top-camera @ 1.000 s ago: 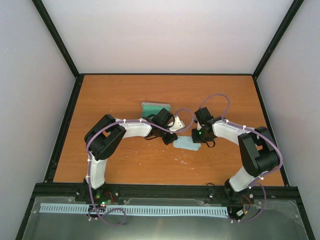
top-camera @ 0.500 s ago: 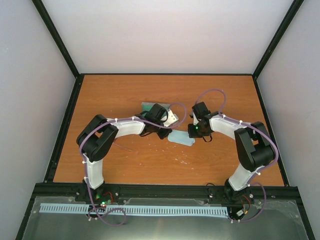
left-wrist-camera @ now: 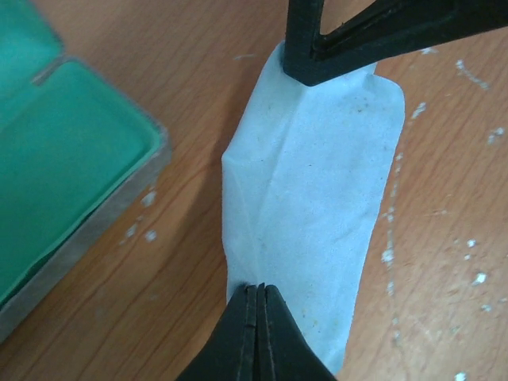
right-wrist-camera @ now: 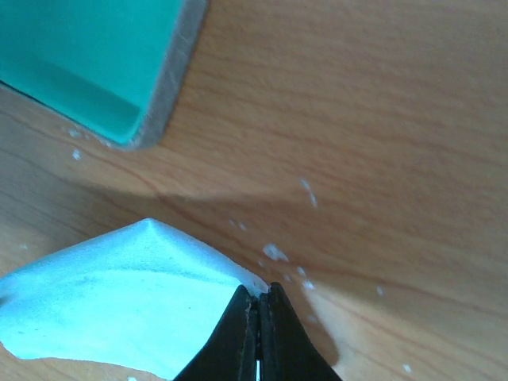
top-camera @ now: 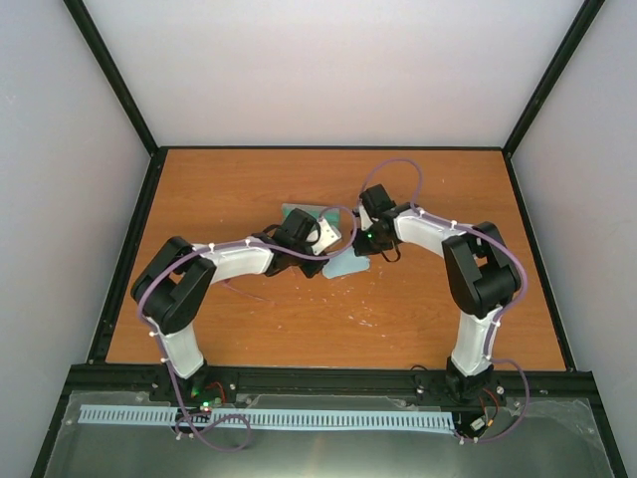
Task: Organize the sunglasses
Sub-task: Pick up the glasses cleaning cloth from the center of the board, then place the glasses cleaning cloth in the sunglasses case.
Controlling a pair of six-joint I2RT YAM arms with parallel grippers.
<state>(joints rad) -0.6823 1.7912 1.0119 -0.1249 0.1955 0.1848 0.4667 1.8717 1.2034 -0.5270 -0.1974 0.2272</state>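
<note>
Sunglasses: can't tell where they are, not identifiable in any view. Left claw (left-wrist-camera: pixel 255 295) is clenched on the near edge of the light blue-grey square cloth (left-wrist-camera: pixel 317 182). Right claw (right-wrist-camera: pixel 258 305) is pinched tight on the opposite corner. Versus 1.0 s ago, both arms have swung left and farther from their bases, dragging the cloth across the wooden tabletop (top-camera: pixel 418 299). It now sits just beside the open grey rectangular case with teal lining (left-wrist-camera: pixel 71 167).

Orange wooden table (top-camera: pixel 418 309); open teal-lined case (left-wrist-camera: pixel 71 175); pale blue cloth (left-wrist-camera: pixel 317 198)
</note>
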